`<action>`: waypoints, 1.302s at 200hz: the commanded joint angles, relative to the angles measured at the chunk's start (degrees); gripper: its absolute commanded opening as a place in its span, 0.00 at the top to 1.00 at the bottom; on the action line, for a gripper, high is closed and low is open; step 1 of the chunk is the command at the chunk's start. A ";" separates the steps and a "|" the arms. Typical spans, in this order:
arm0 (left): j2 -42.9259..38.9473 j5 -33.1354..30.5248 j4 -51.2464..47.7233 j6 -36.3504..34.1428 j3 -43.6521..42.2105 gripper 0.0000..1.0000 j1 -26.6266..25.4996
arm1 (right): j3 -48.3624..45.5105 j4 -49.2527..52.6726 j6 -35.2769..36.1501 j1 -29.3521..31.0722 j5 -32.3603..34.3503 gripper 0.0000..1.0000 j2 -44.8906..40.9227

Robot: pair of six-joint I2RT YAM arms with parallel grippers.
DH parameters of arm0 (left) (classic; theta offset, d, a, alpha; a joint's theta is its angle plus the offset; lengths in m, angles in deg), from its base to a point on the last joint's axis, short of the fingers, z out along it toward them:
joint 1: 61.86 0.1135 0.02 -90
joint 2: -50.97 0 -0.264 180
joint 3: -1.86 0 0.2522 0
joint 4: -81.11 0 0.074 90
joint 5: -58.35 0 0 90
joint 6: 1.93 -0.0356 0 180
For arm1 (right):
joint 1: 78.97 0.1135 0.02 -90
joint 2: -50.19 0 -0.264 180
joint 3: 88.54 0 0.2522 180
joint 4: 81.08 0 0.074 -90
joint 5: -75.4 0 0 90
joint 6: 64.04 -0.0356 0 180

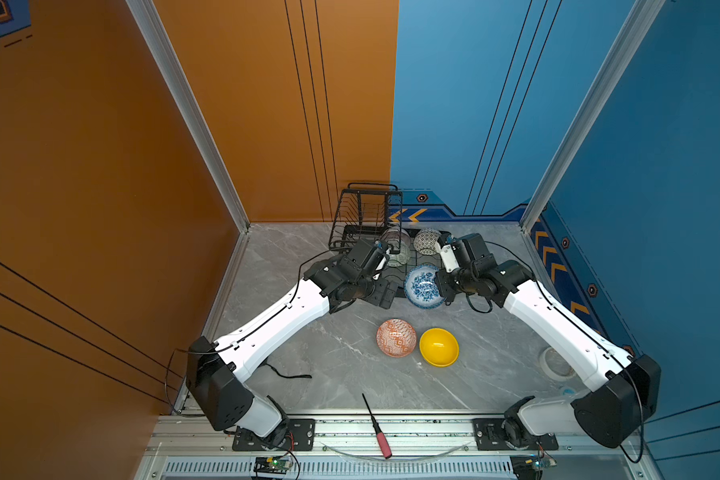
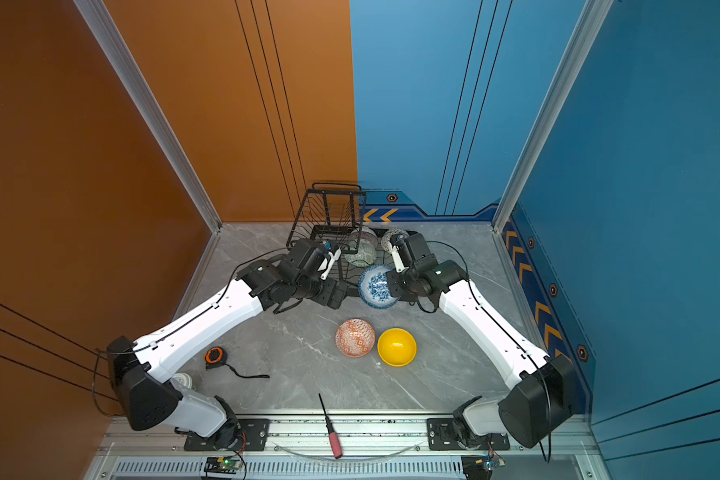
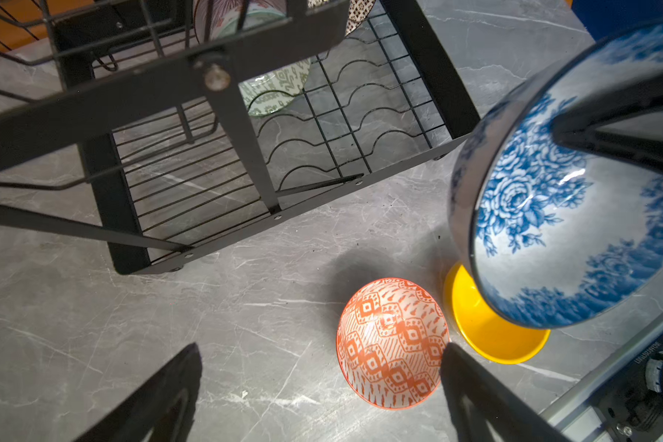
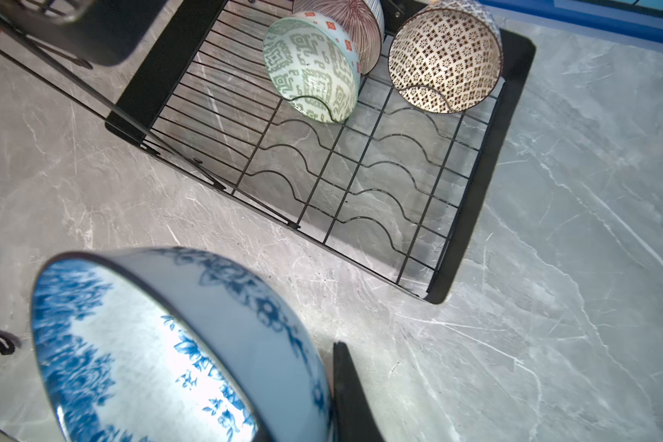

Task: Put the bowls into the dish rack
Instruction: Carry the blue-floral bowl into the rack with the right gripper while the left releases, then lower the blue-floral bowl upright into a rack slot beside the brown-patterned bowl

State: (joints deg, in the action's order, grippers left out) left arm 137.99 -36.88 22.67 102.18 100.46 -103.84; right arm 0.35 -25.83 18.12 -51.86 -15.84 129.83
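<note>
The dish rack [image 3: 433,65] holds three bowls on edge: green [image 4: 311,69], striped [image 4: 356,23] and dotted [image 4: 444,57]. Just in front of the rack, the right gripper [image 1: 440,286] pinches the blue bowl [image 1: 422,286] by its rim, and the left gripper [image 3: 320,350] is spread and empty. Farther in front lie the orange bowl [image 1: 396,338] and the yellow bowl [image 1: 439,347].

Green bowl [image 4: 311,65] seemingly hides most of pink-striped bowl [image 4: 360,26].
</note>
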 commanded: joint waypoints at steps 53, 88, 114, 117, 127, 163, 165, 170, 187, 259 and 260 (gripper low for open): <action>4.11 -1.04 -3.99 -1.18 2.20 0.02 2.00 | 3.10 -4.14 10.46 -5.10 4.12 1.00 3.50; 4.26 -1.60 -3.43 -1.74 0.69 0.02 2.17 | -1.09 -13.72 12.67 -8.29 2.84 1.00 2.89; 3.68 0.95 -3.15 -2.22 1.03 0.02 2.33 | -0.44 -17.39 15.69 -9.68 3.32 1.00 4.56; 3.64 1.05 -3.13 -2.24 1.03 0.02 2.26 | -0.31 -17.61 16.12 -9.75 3.65 1.00 4.83; 3.68 1.36 -3.19 -2.24 1.12 0.02 2.28 | 0.57 -17.93 18.00 -9.97 4.94 1.00 5.95; 2.23 2.17 0.21 -1.89 -1.80 0.02 1.99 | -1.06 -25.84 26.72 -10.32 10.03 1.00 8.27; 2.20 2.21 0.37 -1.89 -1.96 0.02 1.99 | -1.27 -26.51 27.15 -10.30 10.31 1.00 8.32; 2.09 2.25 0.63 -1.94 -2.25 0.02 2.01 | -1.74 -28.18 28.52 -10.33 10.74 1.00 8.55; 2.01 2.38 1.01 -2.33 -2.68 0.02 2.39 | -2.53 -33.14 32.07 -10.50 11.34 1.00 9.50; 0.82 3.04 1.03 -2.64 -3.35 0.02 2.86 | -6.29 -54.93 51.10 -7.41 21.46 1.00 16.68; 0.84 3.04 1.02 -2.66 -3.31 0.02 2.86 | -6.48 -55.29 51.35 -7.37 21.59 1.00 16.82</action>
State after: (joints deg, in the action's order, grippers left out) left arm 140.29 -35.00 23.43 100.87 98.01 -101.50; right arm -3.82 -67.31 59.83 -60.80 0.14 144.21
